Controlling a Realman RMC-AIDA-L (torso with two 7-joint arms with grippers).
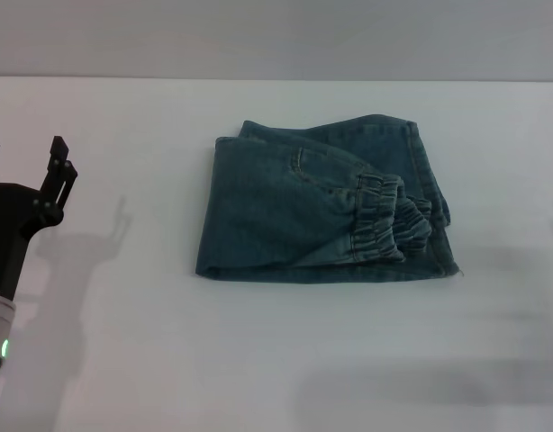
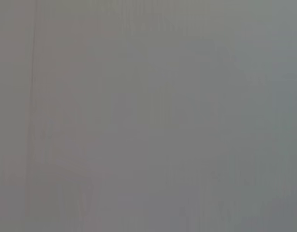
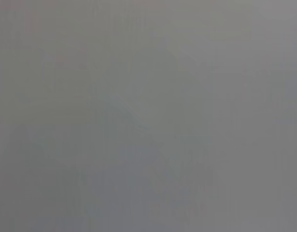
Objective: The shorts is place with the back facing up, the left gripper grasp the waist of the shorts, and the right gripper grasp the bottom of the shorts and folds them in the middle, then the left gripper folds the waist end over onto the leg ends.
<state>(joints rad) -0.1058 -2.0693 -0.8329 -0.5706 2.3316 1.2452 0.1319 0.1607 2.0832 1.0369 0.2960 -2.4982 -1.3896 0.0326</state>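
Head view gave me the only useful picture, so I read the scene from there, starting at the left edge. My left claw (image 1: 24,157) stood raised beside the tabletop (image 1: 123,342), well apart from the cloth, its black prongs pointing up with a clear gap between them; I judged it spread fairly wide, and it held nothing and touched nothing. The silver arm below it showed its small green light (image 1: 4,346). I took that pose as a withdrawn one, since no fabric hung from it and only its shadow lay on the white surface alongside. Moving rightward, the shorts (image 1: 321,211) lay near the middle of the tabletop as a compact, layered bundle of blue-green denim. The gathered waistband (image 1: 389,220) sat on top toward the right side of the bundle, which told me the waist end was already laid over onto the leg ends (image 1: 434,256); a flat stitched edge peeked out beneath it at the lower right corner. A pocket seam (image 1: 299,166) showed on the upper layer. By my judgement both folds were done and the task was essentially finished. My right claw was nowhere in this view, and both wrist views showed only featureless grey, so they gave me nothing on either claw.
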